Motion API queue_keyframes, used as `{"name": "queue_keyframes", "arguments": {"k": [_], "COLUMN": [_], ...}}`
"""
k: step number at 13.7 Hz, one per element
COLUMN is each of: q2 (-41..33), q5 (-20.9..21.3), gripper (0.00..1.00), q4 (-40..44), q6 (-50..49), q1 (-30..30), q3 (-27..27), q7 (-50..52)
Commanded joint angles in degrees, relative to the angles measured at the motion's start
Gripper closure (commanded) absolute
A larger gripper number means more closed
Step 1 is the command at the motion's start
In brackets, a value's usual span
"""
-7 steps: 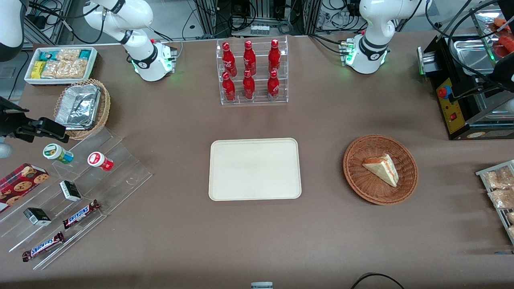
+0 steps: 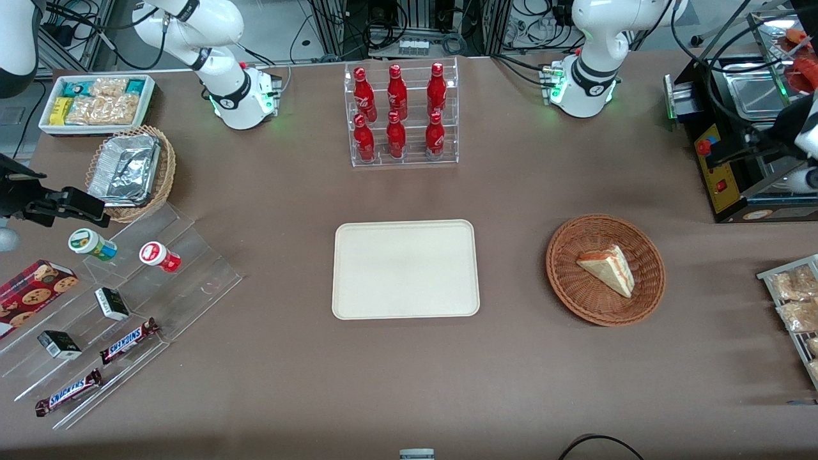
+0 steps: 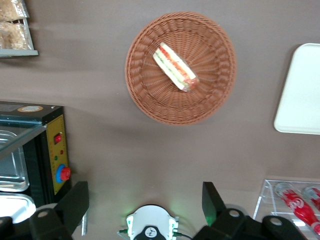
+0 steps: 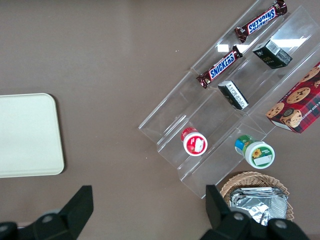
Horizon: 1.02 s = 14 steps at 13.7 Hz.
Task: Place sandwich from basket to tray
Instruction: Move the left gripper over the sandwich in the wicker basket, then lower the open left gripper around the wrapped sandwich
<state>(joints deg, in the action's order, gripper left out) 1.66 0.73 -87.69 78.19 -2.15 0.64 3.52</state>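
Brown table (image 2: pixel 409 377) spans the whole scene. Stepped clear rack (image 2: pixel 121 306) toward the parked arm's end holds two bars reading "SNICKERS" (image 2: pixel 130 340), two small dark boxes (image 2: pixel 112 303), a green-lid cup (image 2: pixel 92 245), a red-lid cup (image 2: pixel 160 256) and a cookie box (image 2: pixel 32 295); cup and box print too small to read. Black machine (image 2: pixel 735 160) with a yellow panel and red button sits at the working arm's end, farther from the front camera than the basket. Cream tray (image 2: pixel 405 269) lies flat mid-table, nothing on it. Clear bottle stand (image 2: pixel 402 115), farther from the camera than the tray, holds six red bottles with white script, not legible. Reddish-brown basket (image 2: pixel 605 269) sits beside the tray toward the working arm's end, apart from it. Tan basket (image 2: pixel 131 172) holds foil containers; white bin (image 2: pixel 97 102) of snack packets lies farther from the camera than it. Sandwich (image 2: pixel 608 269) lies inside the basket, in wrist view (image 3: pixel 175 67) showing red and green filling along its cut edge. Gripper (image 3: pixel 145 207) hangs high over the table near the machine, well apart from the basket, fingers (image 3: pixel 75 205) spread wide, holding nothing.
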Motion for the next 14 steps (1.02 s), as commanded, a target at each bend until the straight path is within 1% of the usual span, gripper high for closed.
{"name": "queue_keyframes", "arguments": {"k": [1, 3, 5, 6, 8, 10, 13, 14], "q2": [1.67, 1.24, 0.8, 1.14, 1.06, 1.15, 1.32, 1.24], "q5": [1.56, 1.64, 0.34, 0.59, 1.38, 1.56, 5.06, 5.25], "gripper": [0.0, 0.0, 0.0, 0.0, 0.0, 0.0, 0.0, 0.0], "q4": [-2.91, -8.53, -14.85, -17.58, -24.95, -29.89, -35.77, -38.32], "q6": [4.84, 11.69, 20.2, 23.55, 32.94, 40.08, 46.5, 50.09], "q1": [0.39, 0.91, 0.92, 1.0, 3.63, 4.25, 5.05, 5.05], "q3": [0.76, 1.55, 1.73, 1.9, 2.08, 2.52, 2.61, 2.61], "q7": [4.97, 12.26, 20.17, 24.65, 32.13, 41.52, 45.69, 46.57]}}
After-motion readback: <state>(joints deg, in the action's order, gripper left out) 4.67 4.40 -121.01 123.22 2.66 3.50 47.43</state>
